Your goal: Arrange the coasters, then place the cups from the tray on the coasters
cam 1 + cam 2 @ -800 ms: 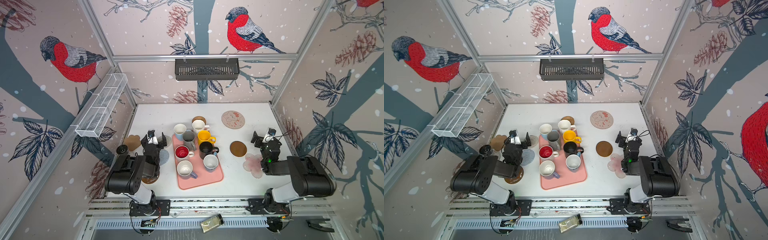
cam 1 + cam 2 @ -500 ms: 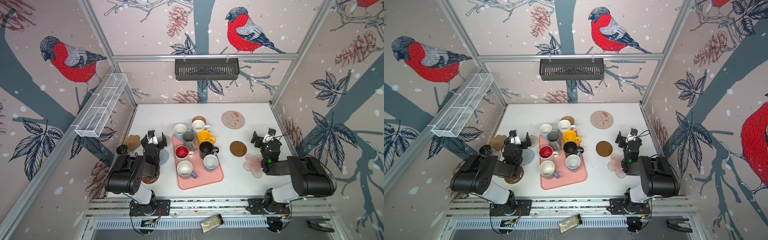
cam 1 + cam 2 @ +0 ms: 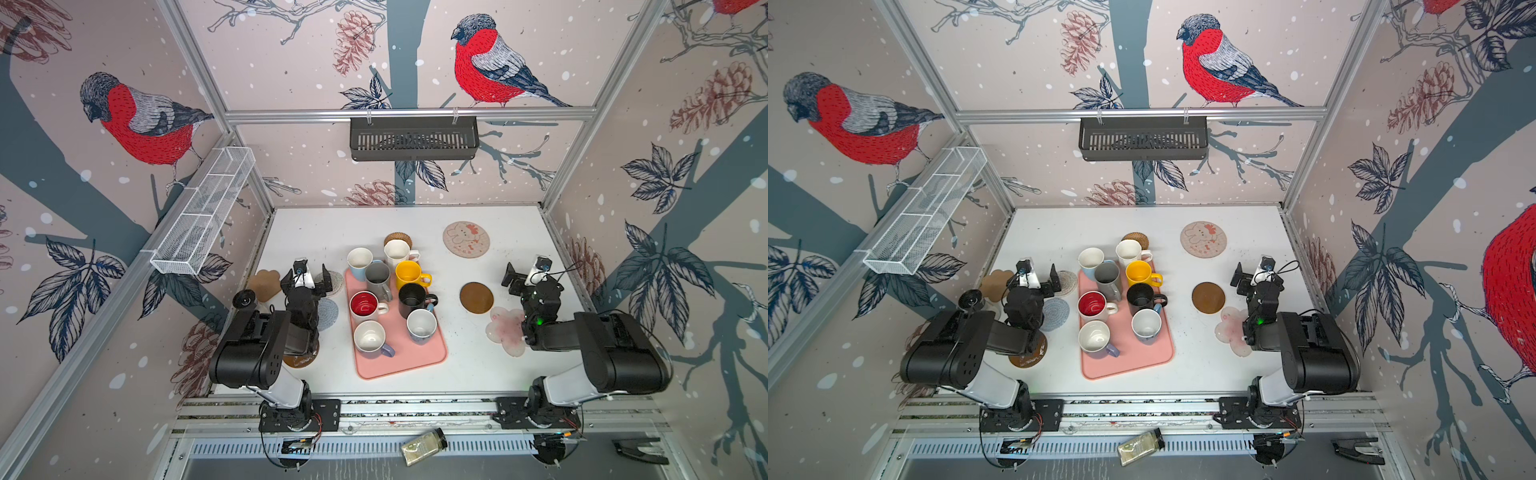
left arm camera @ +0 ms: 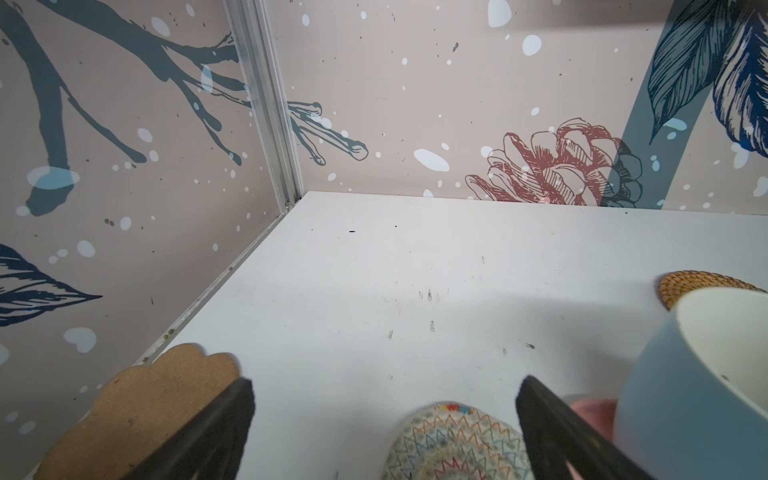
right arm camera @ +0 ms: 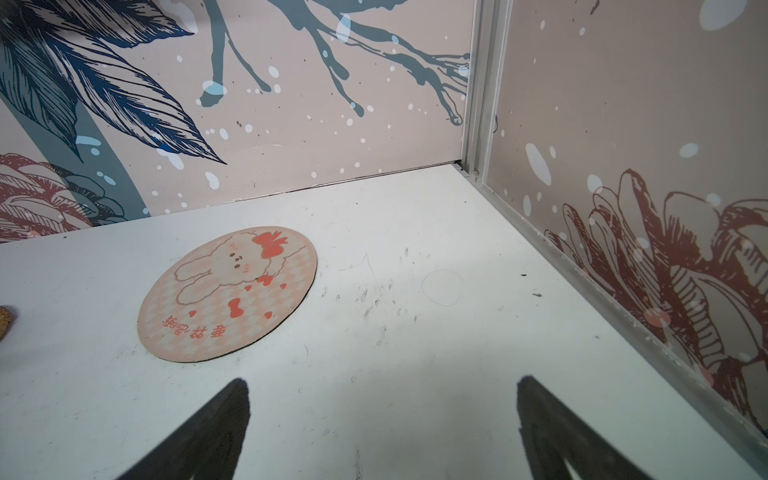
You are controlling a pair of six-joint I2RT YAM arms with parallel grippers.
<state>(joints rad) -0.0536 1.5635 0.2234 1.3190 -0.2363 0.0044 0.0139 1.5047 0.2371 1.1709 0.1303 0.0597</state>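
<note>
Eight cups, none on a coaster yet! Nearest, a spice jar [image 3: 424, 446] lies on the front rail. On the table [image 3: 469, 374], the pink tray [image 3: 415, 365] carries the lavender cup [image 3: 371, 338] and blue cup [image 3: 421, 327] in front, then the red-lined cup [image 3: 365, 305] and black cup [image 3: 413, 299], the grey cup [image 3: 378, 276] and yellow cup [image 3: 409, 274], with the light blue cup [image 3: 360, 262] and white cup [image 3: 397, 252] at its far edge.

The left gripper [image 4: 384, 386] hovers empty, jaws wide apart, by the paw coaster [image 3: 264, 284] and cream woven coaster [image 3: 336, 283]. The blue-grey woven coaster [image 3: 329, 314] and a dark brown disc [image 3: 1025, 358] sit nearer, beside its arm.

The right gripper [image 5: 382, 384] holds nothing, jaws spread too, beyond the flower coaster [image 3: 505, 334] and the second brown disc [image 3: 476, 297].

Farthest back are the rattan coaster [image 3: 398, 239] and cartoon coaster [image 3: 466, 239].
</note>
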